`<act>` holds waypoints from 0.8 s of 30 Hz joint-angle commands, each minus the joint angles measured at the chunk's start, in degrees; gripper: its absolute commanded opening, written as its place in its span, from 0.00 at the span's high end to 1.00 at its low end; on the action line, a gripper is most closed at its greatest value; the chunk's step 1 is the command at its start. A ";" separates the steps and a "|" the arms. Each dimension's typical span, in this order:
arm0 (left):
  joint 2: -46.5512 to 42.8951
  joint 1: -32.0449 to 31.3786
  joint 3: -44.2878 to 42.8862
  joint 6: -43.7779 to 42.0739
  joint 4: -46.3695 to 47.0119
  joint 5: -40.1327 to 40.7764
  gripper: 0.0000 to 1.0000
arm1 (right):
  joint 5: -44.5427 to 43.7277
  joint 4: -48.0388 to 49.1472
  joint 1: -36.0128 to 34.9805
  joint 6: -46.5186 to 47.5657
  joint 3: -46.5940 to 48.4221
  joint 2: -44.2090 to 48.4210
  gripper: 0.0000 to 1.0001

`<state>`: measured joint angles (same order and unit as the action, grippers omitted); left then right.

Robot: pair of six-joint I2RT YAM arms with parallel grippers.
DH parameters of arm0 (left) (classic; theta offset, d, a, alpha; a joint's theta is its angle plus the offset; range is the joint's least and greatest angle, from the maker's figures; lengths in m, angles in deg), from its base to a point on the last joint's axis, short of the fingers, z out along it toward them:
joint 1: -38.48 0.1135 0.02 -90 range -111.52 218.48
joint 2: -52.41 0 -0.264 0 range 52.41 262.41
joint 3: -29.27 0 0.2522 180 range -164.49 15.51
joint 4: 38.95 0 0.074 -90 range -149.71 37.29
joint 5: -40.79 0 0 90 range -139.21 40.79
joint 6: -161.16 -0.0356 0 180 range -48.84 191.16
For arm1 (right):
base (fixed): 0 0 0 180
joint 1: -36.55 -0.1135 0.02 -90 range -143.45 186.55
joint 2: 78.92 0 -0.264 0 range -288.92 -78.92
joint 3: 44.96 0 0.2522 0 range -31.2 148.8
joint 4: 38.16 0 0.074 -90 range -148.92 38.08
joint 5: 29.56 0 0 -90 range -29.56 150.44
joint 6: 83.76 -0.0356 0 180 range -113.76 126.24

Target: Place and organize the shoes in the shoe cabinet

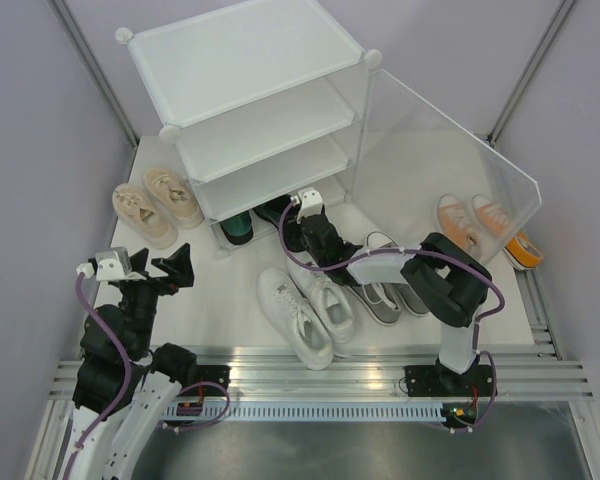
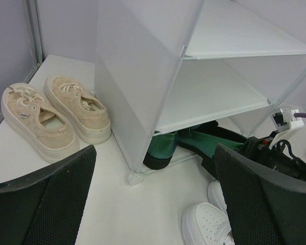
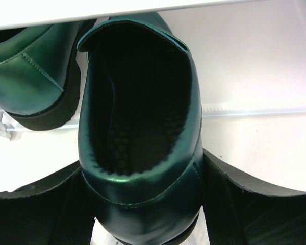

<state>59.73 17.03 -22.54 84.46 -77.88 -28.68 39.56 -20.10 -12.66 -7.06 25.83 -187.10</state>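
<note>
Top view: shoe cabinet point(image 1: 242, 95) at the back centre, three tiers, clear door point(image 1: 450, 160) swung open to the right. Right gripper point(image 1: 302, 222) is at the mouth of the bottom tier, clamped on a dark green shoe point(image 1: 277, 212). Its mate, the other green shoe point(image 1: 238, 228), sits just beside it, toe under the shelf. Left gripper point(image 1: 172, 270) is released, jaws wide, hovering over bare table point(image 1: 220, 300). Beige pair point(image 1: 158, 205) is left of the cabinet, white pair point(image 1: 310, 310) front centre. Grey pair point(image 1: 392, 292) is partly under the right arm, and the orange pair point(image 1: 485, 225) is behind the door.

Left wrist: left gripper point(image 2: 155, 173) spread wide, nothing between the fingers point(image 2: 46, 199). Beige pair point(image 2: 56, 117) side by side against the cabinet point(image 2: 137, 66) wall. Other green shoe point(image 2: 166, 145) in the bottom tier. White pair point(image 2: 209, 222) toes at the bottom edge.

Right wrist: right gripper point(image 3: 143, 173) pinches the dark green shoe point(image 3: 137, 127) at the heel, fingers point(image 3: 260, 214) on both sides, toe just under the shelf edge point(image 3: 66, 15). Other green shoe point(image 3: 30, 76) to its left.
</note>
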 commanded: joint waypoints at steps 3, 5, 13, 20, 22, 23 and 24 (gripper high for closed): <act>-0.10 0.18 0.16 -0.47 1.17 -1.11 0.00 | 2.08 6.24 0.26 -1.82 4.49 -2.73 0.68; -0.19 0.10 0.25 -0.55 1.26 -1.11 0.00 | 1.64 6.68 0.26 -1.90 5.10 -3.35 0.68; -0.02 0.18 0.07 -0.38 1.35 -1.64 0.00 | 0.76 7.38 0.17 -2.08 8.09 -5.99 0.68; -0.10 0.18 0.07 -0.38 1.26 -2.08 0.00 | 0.41 7.74 0.08 -1.73 10.55 -8.97 0.68; -0.10 0.18 0.07 -0.47 1.26 -2.34 0.01 | 0.32 8.09 0.08 -1.73 10.90 -9.33 0.64; -0.02 0.10 -0.01 -0.38 1.26 -2.60 0.00 | 0.23 8.52 -0.01 -1.73 10.99 -9.59 0.64; 0.07 0.18 -0.01 -0.38 1.26 -2.69 0.00 | 0.14 8.70 0.08 -1.64 11.17 -9.77 0.64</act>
<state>59.73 17.03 -22.54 84.46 -77.88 -29.99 38.29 -17.00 -12.62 -7.45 33.90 -196.00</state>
